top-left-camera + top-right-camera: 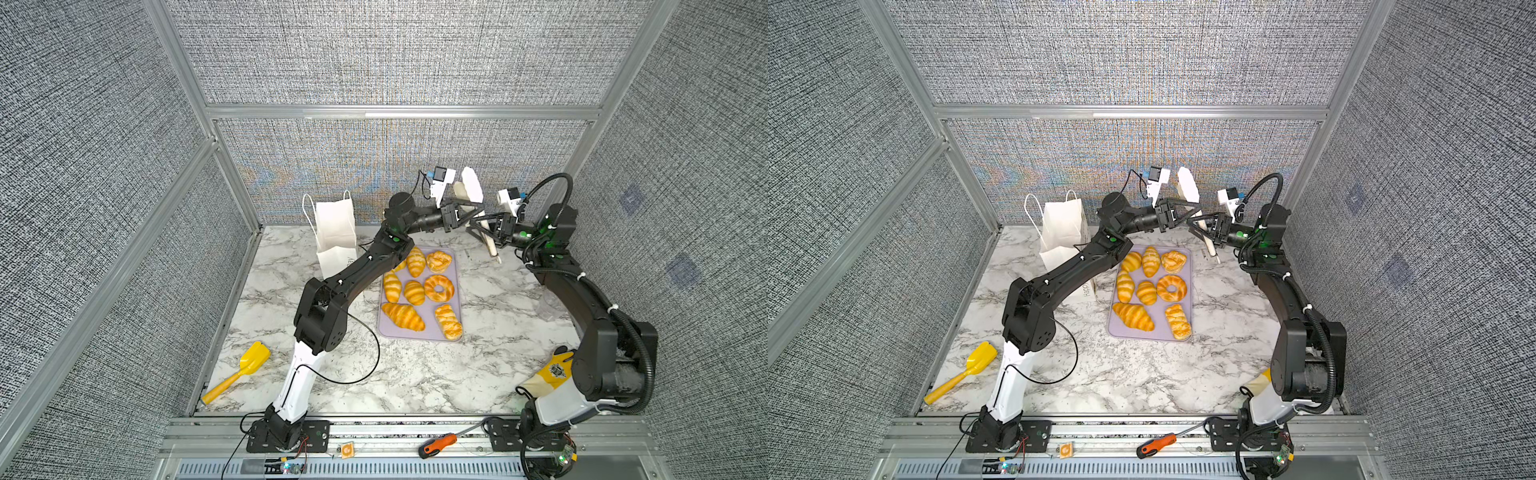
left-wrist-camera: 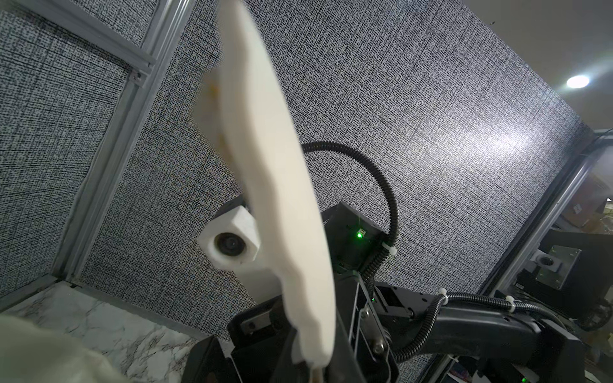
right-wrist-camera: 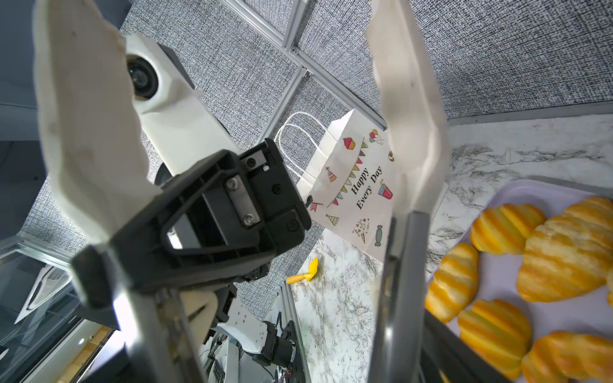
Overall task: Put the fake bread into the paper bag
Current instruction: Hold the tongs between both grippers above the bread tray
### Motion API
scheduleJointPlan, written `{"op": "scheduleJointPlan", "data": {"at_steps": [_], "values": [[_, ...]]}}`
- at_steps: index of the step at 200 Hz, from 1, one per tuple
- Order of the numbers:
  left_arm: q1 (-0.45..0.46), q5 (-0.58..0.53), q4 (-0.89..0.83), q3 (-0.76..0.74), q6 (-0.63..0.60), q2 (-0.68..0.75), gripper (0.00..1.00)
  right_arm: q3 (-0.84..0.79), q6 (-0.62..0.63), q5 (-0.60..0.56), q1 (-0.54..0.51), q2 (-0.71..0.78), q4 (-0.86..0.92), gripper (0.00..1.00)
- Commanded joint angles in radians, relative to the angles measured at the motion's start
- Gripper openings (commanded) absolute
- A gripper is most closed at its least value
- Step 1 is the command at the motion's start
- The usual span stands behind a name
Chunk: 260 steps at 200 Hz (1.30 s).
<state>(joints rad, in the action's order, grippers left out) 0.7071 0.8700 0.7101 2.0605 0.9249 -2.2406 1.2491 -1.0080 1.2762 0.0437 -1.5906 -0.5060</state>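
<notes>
Several pieces of fake bread (image 1: 402,316) lie on a lilac tray (image 1: 419,337) mid-table: striped croissants, a ring (image 1: 1171,287) and twisted pieces. They also show in the right wrist view as bread (image 3: 564,252). The white paper bag (image 1: 336,232) (image 1: 1061,226) stands upright at the back left, its "Happy Every Day" face (image 3: 351,179) turned to the tray. Raised behind the tray, my left gripper (image 1: 471,183) (image 2: 238,39) is most likely shut on something thin, fingers pointing sideways. My right gripper (image 1: 477,222) (image 3: 232,66) is open, its jaws straddling the left gripper's black body.
A yellow toy scoop (image 1: 243,370) lies at the front left. A yellow-and-black work glove (image 1: 548,374) sits by the right arm's base. An orange-handled screwdriver (image 1: 438,444) rests on the front rail. Grey fabric walls close in the back and sides.
</notes>
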Motion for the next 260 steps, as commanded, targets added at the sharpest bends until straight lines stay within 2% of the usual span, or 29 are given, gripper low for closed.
{"op": "scheduleJointPlan", "data": {"at_steps": [1, 12, 48, 95, 140, 189, 226, 260], "values": [[0.012, 0.082, 0.068, -0.006, 0.046, 0.007, 0.02, 0.016, -0.023, -0.054, 0.004, 0.008, -0.057, 0.95], [0.015, 0.084, 0.078, -0.009, 0.056, 0.005, 0.02, 0.019, 0.010, -0.057, 0.005, 0.006, -0.055, 0.95], [0.022, 0.086, 0.131, -0.044, 0.087, 0.009, 0.02, 0.034, 0.009, -0.063, 0.005, -0.001, -0.057, 0.93], [0.025, 0.090, 0.188, -0.023, 0.119, -0.019, 0.02, 0.036, -0.053, -0.048, 0.000, -0.009, -0.102, 0.87], [0.025, 0.104, 0.157, 0.071, 0.112, -0.061, 0.02, 0.005, -0.076, -0.017, -0.001, -0.009, -0.106, 0.90], [0.032, 0.128, 0.181, 0.055, 0.140, -0.063, 0.02, 0.025, -0.078, -0.021, -0.002, -0.018, -0.112, 0.88], [0.032, 0.124, 0.207, 0.032, 0.152, -0.056, 0.02, 0.029, -0.075, -0.020, -0.002, -0.021, -0.114, 0.85], [0.031, 0.125, 0.259, 0.039, 0.196, -0.073, 0.03, 0.032, -0.075, -0.019, 0.001, -0.026, -0.108, 0.75]]}}
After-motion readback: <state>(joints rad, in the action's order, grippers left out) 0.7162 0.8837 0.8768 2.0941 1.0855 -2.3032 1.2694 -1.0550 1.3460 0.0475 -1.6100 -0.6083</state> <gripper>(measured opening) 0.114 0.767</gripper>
